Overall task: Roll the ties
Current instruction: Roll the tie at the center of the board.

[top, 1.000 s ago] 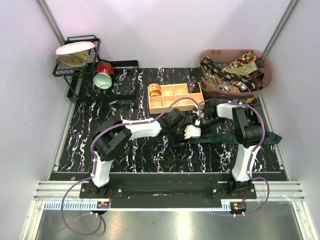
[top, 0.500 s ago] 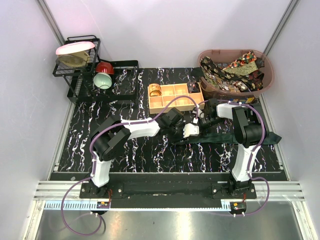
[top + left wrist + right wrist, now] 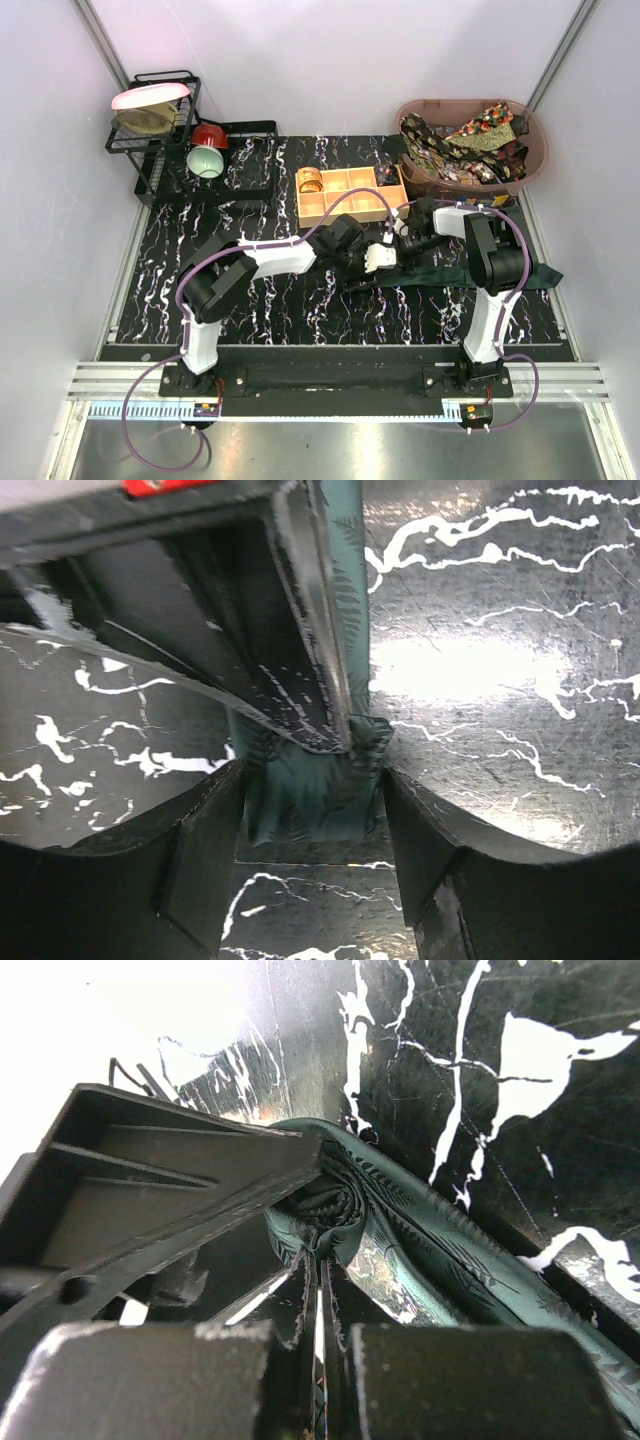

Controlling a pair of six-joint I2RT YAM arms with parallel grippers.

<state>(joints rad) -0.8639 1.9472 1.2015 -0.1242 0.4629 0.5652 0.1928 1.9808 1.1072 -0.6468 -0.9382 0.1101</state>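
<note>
Right end effector [image 3: 318, 1295] is clenched on one end of the green tie [image 3: 425, 1250], fabric curled around its tips. Left end effector [image 3: 315, 825] stands released (fingers either side of that tie), which trails rightward across the table [image 3: 250, 300].

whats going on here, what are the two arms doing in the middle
A dark green tie lies on the table, and the robot is working at one end of it. The right gripper is shut on that end, where the fabric is curled into a small coil. The left gripper is open, its fingers either side of the tie there. Most of the tie is not yet rolled. More patterned ties sit in the basket at the back right.
</note>
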